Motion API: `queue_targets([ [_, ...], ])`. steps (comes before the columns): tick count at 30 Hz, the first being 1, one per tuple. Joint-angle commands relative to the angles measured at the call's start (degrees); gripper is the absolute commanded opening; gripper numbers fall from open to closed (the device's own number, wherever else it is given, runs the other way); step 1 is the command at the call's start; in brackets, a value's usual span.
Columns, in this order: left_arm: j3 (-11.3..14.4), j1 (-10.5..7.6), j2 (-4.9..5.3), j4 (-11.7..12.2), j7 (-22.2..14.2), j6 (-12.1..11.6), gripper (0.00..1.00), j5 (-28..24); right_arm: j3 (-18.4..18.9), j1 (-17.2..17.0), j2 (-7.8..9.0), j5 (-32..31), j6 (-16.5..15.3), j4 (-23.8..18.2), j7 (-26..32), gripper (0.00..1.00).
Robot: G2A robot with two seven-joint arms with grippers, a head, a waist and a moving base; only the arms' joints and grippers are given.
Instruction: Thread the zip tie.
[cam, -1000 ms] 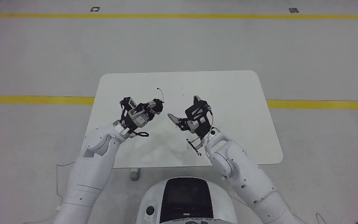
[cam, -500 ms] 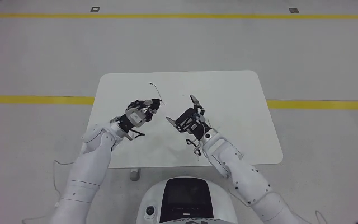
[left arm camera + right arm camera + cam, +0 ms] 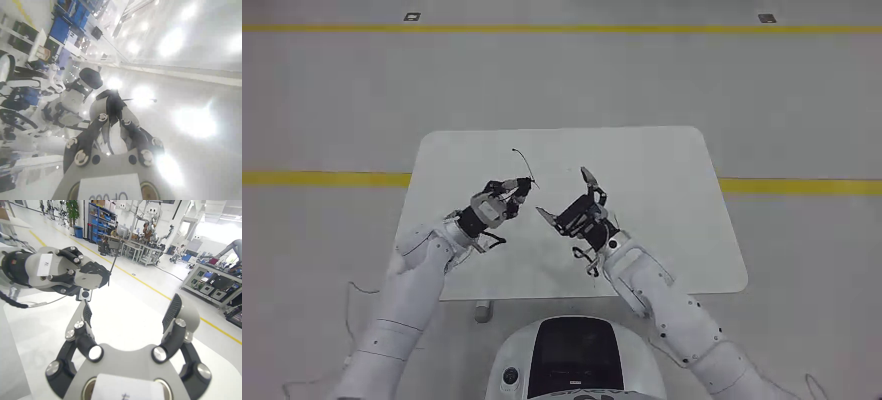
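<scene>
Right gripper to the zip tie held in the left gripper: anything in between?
Nothing visible. The thin black plastic zip tie is pinched in the left gripper, its strap sticking out past the fingers. The right gripper faces it with fingers open, and only open air above the white table lies between them.

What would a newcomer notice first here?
First, the left gripper, shut on a thin black zip tie that sticks out past its fingertips, above the middle of the white table. Close beside it, the right gripper faces it, wide open and holding nothing.
</scene>
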Motion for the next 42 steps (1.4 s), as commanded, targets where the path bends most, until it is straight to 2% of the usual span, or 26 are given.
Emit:
queue_targets([
  [1, 1.9, -0.87, 0.88, 1.0, 0.2, 0.0, 0.0, -4.1, -0.3, 0.1, -0.07, 0.0, -0.3, 0.4, -0.8, 1.0],
  [5, 5.4, -2.25, 2.94, 1.7, 0.2, 0.0, 0.0, -9.2, -0.8, 0.4, -0.23, 0.0, -0.6, 0.7, -2.5, 0.98],
  [6, 6.0, -2.57, 3.48, 1.7, 0.0, 0.0, 0.0, -9.7, -1.0, 0.4, -0.25, 0.0, -0.5, 0.8, -2.9, 0.81],
  [7, 6.2, -2.68, 3.66, 1.7, 0.0, 0.0, 0.0, -9.8, -1.2, 0.6, -0.25, 0.0, -0.4, 0.8, -3.3, 0.75],
  [9, 6.2, -2.68, 3.66, 1.7, 0.0, 0.0, 0.0, -9.8, -1.7, 1.1, -0.14, 0.0, 0.0, 1.1, -3.7, 0.49],
  [16, 6.2, -2.68, 3.66, 1.7, 0.0, 0.0, 0.0, -9.8, -4.4, 3.2, 0.55, 0.0, 3.1, 2.0, -3.5, 0.31],
  [18, 6.2, -2.68, 3.66, 1.7, 0.0, 0.0, 0.0, -9.8, -5.2, 3.8, 0.76, 0.0, 3.7, 2.2, -3.4, 0.22],
  [26, 6.2, -2.68, 3.66, 1.7, 0.0, 0.0, 0.0, -9.8, -7.2, 4.9, 1.32, 0.0, 5.4, 2.3, -3.5, 0.15],
  [30, 6.2, -2.68, 3.66, 1.7, 0.0, 0.0, 0.0, -9.8, -7.7, 5.2, 1.48, 0.0, 5.8, 2.2, -3.6, 0.15],
  [37, 6.2, -2.68, 3.66, 1.7, 0.0, 0.0, 0.0, -9.8, -8.2, 5.6, 1.52, 0.0, 6.1, 2.1, -3.9, 0.08],
  [42, 6.2, -2.68, 3.66, 1.7, 0.0, 0.0, 0.0, -9.8, -8.5, 6.1, 1.44, 0.0, 6.1, 2.4, -3.9, 0.09],
])
